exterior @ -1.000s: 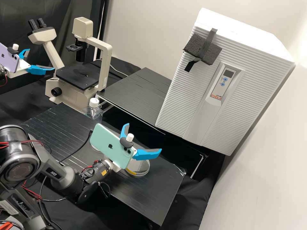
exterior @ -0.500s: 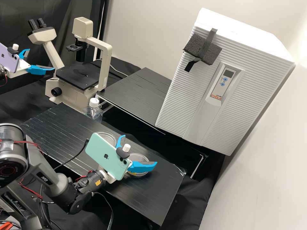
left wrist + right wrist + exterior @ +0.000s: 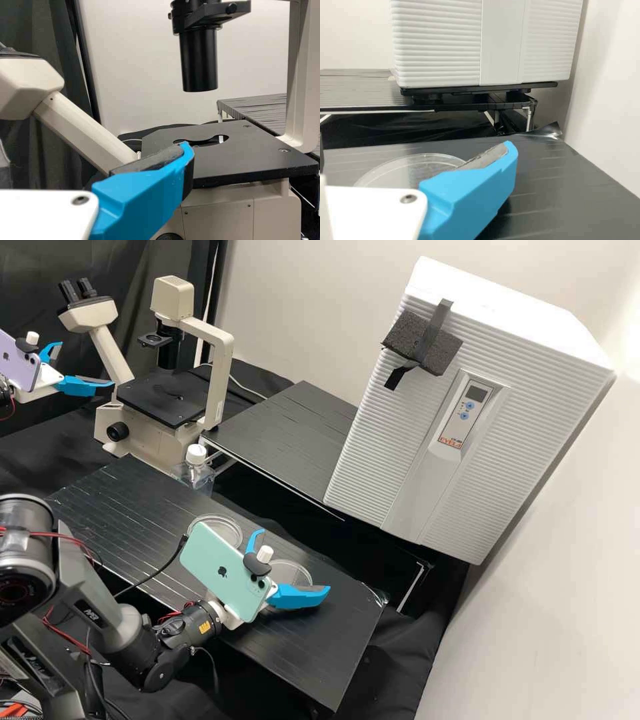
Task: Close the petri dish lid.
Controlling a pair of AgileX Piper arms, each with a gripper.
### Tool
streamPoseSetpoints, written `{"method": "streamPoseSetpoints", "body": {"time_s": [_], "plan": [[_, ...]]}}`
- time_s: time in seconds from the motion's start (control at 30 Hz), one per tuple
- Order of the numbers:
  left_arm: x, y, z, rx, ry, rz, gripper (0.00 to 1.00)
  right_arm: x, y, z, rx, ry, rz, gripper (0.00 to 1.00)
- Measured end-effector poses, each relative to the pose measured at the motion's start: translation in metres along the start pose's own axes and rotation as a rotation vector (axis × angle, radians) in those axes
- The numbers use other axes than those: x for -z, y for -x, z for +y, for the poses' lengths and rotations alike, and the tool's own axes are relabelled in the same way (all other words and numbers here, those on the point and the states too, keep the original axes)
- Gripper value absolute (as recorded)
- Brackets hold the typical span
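High view: right gripper (image 3: 294,560), fingers (image 3: 300,597) spread wide and empty, low over the bench (image 3: 333,647); one clear disc (image 3: 291,567) of the petri dish set lay flat there, partly behind a finger, contact uncertain. The wide spread presumably served to fit around a rim. Second disc (image 3: 223,528), clear, flat, just beside the first and partly behind the phone (image 3: 223,571); which was lid could not be told, but two side by side suggested a dish unclosed, the lid still wanting a lift across. Left gripper (image 3: 87,363), open, empty, near the microscope (image 3: 160,400), likely parked there to leave the discs to one arm. Left wrist view: one finger before the microscope's stage, nothing against its pad. Right wrist view: one finger partly covering the near disc's edge, probably needing careful alignment lest it push the disc.
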Motion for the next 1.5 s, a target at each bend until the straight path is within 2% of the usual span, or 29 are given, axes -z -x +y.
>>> {"method": "streamPoseSetpoints", "body": {"time_s": [0.23, 0.77, 1.27, 1.37, 1.5], "plan": [[0.0, 0.0, 0.0, 0.0, 0.0, 0.0, 1.0, -0.003, 0.002, -0.001, 0.04, 0.03, 0.007, 1.0], [0.0, 0.0, 0.0, 0.0, 0.0, 0.0, 1.0, -0.008, 0.0, -0.002, 0.041, 0.009, 0.014, 1.0], [0.0, 0.0, 0.0, 0.0, 0.0, 0.0, 1.0, -0.007, 0.005, 0.005, 0.01, 0.064, 0.017, 1.0], [0.0, 0.0, 0.0, 0.0, 0.0, 0.0, 1.0, -0.005, 0.006, 0.007, 0.0, 0.055, 0.025, 1.0], [0.0, 0.0, 0.0, 0.0, 0.0, 0.0, 1.0, -0.002, 0.006, 0.006, 0.01, 0.067, 0.041, 1.0]]}}
